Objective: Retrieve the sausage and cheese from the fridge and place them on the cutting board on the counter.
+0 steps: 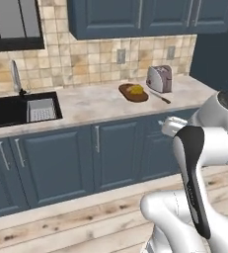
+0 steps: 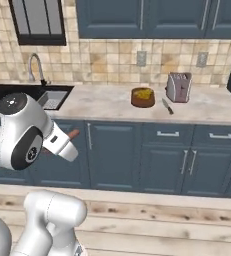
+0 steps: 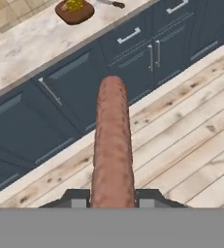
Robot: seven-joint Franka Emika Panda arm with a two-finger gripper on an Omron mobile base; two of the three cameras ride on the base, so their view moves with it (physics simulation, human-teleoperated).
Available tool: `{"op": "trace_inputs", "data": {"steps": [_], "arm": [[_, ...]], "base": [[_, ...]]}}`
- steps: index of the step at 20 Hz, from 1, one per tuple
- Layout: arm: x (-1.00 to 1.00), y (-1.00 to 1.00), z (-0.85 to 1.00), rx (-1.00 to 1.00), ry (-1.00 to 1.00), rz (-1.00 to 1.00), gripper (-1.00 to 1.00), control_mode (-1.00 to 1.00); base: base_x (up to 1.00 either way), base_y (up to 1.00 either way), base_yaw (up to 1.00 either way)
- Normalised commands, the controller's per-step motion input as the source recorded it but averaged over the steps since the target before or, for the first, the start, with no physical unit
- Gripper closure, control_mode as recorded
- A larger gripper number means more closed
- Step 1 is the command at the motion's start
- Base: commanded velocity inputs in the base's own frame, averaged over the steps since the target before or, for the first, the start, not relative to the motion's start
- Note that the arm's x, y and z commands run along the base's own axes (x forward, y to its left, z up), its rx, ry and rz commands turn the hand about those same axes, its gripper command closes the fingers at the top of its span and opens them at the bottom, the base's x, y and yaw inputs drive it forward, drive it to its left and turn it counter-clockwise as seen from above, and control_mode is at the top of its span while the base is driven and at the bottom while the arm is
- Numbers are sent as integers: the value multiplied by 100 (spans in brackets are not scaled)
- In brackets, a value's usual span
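Note:
My gripper [image 3: 112, 201] is shut on the sausage [image 3: 112, 145], a reddish-brown cylinder that sticks out ahead between the fingers, over the wooden floor in front of the dark blue cabinets. In the right base view the sausage [image 2: 73, 134] pokes out beyond the white hand, well left of the board. The yellow cheese [image 1: 136, 90] [image 2: 143, 93] [image 3: 74, 5] lies on the dark brown cutting board [image 1: 125, 92] [image 2: 136, 102] [image 3: 65, 13], which rests on the beige counter [image 1: 91, 103] [image 2: 104, 102] [image 3: 31, 43]. The fridge is out of view.
A silver toaster [image 1: 159, 78] [image 2: 179, 87] stands just right of the board, with a knife [image 1: 160, 97] [image 2: 167, 106] [image 3: 111, 4] in front of it. The sink [image 1: 17, 108] [image 2: 17, 92] with its faucet is at the counter's left end.

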Motion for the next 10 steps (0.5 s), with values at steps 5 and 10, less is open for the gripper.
{"op": "trace_inputs", "data": {"steps": [5, 10], "arm": [[0, 0, 0, 0, 0, 0, 100, 100], [0, 0, 0, 0, 0, 0, 100, 100]], "base": [[100, -6, -10], [100, -19, -18]]}}
